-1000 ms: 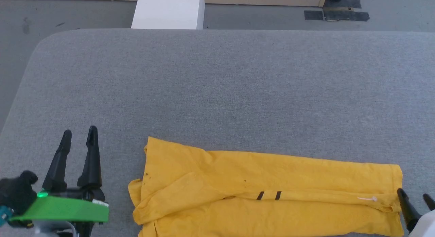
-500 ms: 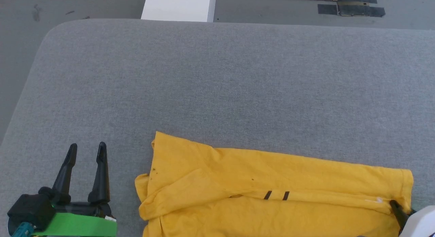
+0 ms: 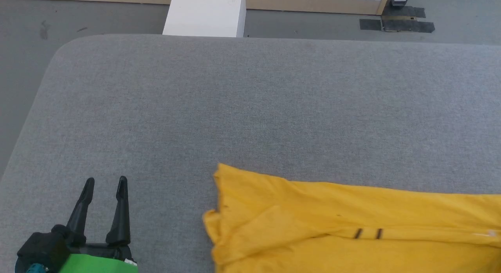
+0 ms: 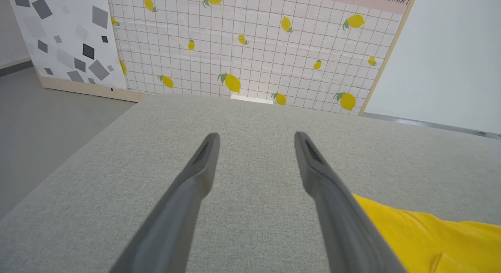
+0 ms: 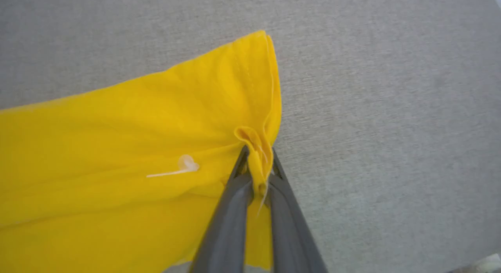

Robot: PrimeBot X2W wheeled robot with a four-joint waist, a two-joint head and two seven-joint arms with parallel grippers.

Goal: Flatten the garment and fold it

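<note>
Table [image 3: 250,100]: large, flat, covered in grey woven cloth, with rounded corners. It lies under both end effectors. The fine weave is clear in the wrist views.

T-shirt [image 3: 352,226]: yellow soft cotton, folded into a long band lying flat on the table. It sits to the right of the left end effector and apart from it. Its near end is rumpled, with a few creases along its length and tiny dark specks.

Wall panel [image 4: 254,42]: pale grid with a lemon print, standing upright ahead of the left end effector, past the table's far edge.

White block [image 3: 203,14]: box-shaped and smooth, on the grey floor beyond the table.

Left end effector [image 3: 106,179]: two long, dark, tapered fingers spread wide with nothing between them, above bare table. There is a green band at the wrist.

Right end effector [image 5: 258,155]: fingers pressed together, pinching a bunched bit of the T-shirt's stitched hem edge. The fabric puckers up between the tips, and the rest of the T-shirt spreads left of it in the wrist view.

Two short black stripes [image 3: 368,234]: printed along the T-shirt's middle fold.

White thread-like tag [image 5: 176,169]: thin, with a small blob at one end, lying on the cloth just left of the right end effector's tips.
</note>
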